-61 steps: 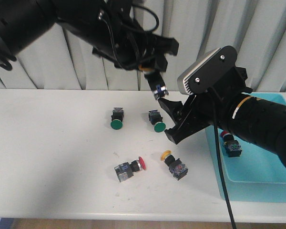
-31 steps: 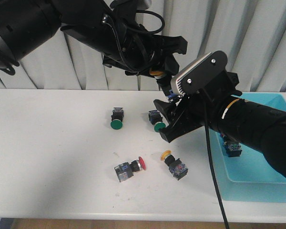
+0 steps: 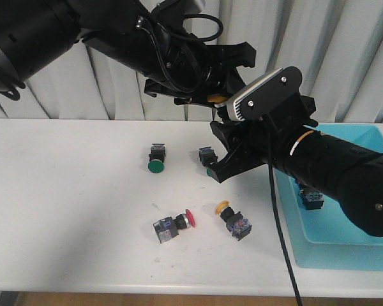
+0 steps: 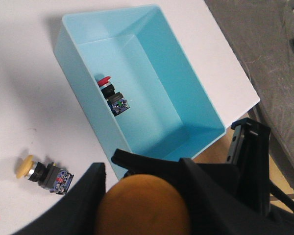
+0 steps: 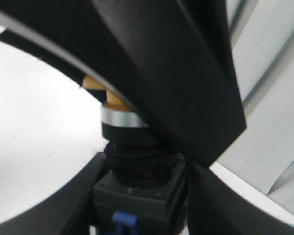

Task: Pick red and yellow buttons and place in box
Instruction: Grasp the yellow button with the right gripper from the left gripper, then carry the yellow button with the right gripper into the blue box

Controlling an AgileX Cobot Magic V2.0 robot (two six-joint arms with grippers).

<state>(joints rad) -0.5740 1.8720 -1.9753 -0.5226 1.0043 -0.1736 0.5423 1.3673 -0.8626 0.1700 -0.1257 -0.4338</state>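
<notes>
risk 1: left claw [image 3: 212, 101] carries a yellow button [image 4: 143, 205] high above the bench [image 3: 70, 191], not yet over the box [image 4: 152, 44] as far as front view shows; let go here & the right claw still holds it by its body
risk 2: right claw [image 3: 218, 167] sits just under/beside the left claw; arms are v. close in front view; any sideways swing of the left arm towards the box could clip the right arm's wrist camera [image 3: 265, 95]
risk 3: grip looks to be on the cap end, black body held by the right claw below (right wrist view); a knock could twist it loose; judgement only
left claw: closed round the yellow button; dark fingers [image 4: 95, 183] on both sides of the cap in left wrist view; gap just the cap's width
right claw: partly closed, gripping the yellow button's black body just below the cap (right wrist view); not down by the green one
box: at robot's right side of the bench; one red button [image 4: 110, 90] already in it, by the wall nearest the loose buttons
loose on bench: red button no. 2 [image 3: 172, 225] & another yellow button [image 3: 235, 221], side by side, apart, near front edge; second green button [image 3: 156, 158] further back; greens not wanted
</notes>
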